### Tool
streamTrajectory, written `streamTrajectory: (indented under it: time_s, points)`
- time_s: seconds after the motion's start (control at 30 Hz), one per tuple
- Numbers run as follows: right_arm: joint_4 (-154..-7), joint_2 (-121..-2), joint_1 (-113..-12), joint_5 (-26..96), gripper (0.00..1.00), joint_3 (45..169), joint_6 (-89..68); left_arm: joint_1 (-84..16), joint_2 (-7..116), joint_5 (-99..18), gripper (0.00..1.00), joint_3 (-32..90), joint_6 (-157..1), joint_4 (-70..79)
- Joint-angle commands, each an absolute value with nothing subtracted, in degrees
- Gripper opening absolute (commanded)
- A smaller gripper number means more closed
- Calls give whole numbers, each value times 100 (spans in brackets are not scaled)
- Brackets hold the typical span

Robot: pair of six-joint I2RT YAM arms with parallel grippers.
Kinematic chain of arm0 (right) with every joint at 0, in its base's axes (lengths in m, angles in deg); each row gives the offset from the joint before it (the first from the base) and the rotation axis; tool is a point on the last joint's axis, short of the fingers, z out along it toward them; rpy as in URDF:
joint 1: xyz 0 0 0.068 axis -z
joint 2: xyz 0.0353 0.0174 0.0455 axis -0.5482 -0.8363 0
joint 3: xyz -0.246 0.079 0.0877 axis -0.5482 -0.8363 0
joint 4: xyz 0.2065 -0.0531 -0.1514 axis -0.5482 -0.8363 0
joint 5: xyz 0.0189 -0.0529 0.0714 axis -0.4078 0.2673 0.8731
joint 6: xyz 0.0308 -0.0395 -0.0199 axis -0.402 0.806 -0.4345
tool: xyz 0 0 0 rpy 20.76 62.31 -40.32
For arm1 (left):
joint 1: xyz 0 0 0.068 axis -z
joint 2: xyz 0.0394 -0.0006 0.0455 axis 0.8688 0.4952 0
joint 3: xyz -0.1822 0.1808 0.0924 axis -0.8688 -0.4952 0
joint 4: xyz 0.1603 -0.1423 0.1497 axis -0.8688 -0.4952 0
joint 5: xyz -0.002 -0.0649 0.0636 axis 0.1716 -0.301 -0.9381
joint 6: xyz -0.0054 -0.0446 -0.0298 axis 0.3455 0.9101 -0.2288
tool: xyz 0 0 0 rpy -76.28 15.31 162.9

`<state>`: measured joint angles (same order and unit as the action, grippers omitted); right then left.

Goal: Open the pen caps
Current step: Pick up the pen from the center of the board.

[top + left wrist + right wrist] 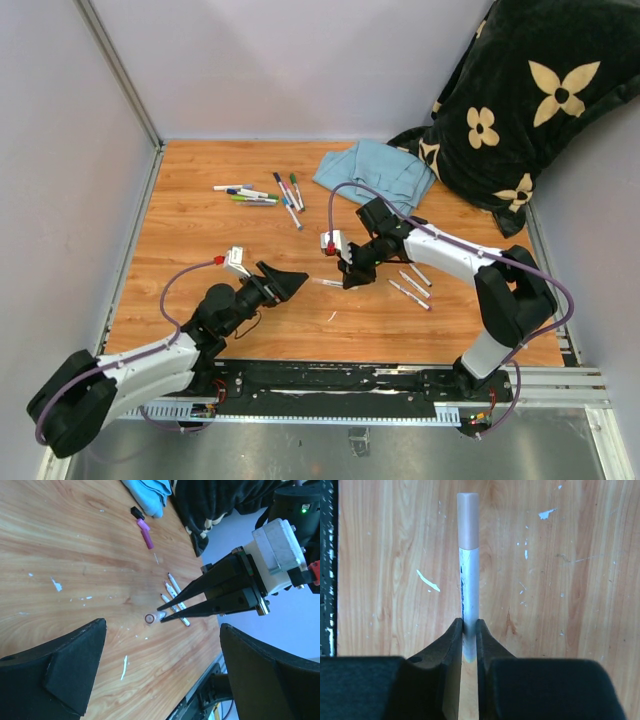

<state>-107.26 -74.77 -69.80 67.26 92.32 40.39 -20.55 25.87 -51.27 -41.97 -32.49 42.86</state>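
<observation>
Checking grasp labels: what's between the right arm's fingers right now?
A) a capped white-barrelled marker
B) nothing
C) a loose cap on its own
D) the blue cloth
A: in the right wrist view the right arm's fingers are pinched on the white barrel of a marker, and its cap is on at the far end.

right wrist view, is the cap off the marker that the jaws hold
No, a pale pinkish cap sits on the far end of the gripped marker.
</observation>
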Motion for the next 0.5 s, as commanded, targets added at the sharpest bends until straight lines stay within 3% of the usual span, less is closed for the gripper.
streamTrajectory:
  time_s: [0.0, 0.47]
  points:
    - [-10538, -7413, -6771, 7611, 1, 9225, 3414, -1711, 3191, -6120, 99, -3848, -3278, 5335]
    - [-10257, -7489, -6650, 8133, 1, 9206, 2846, -1104, 4742, -6647, 74, -3321, -2877, 6038]
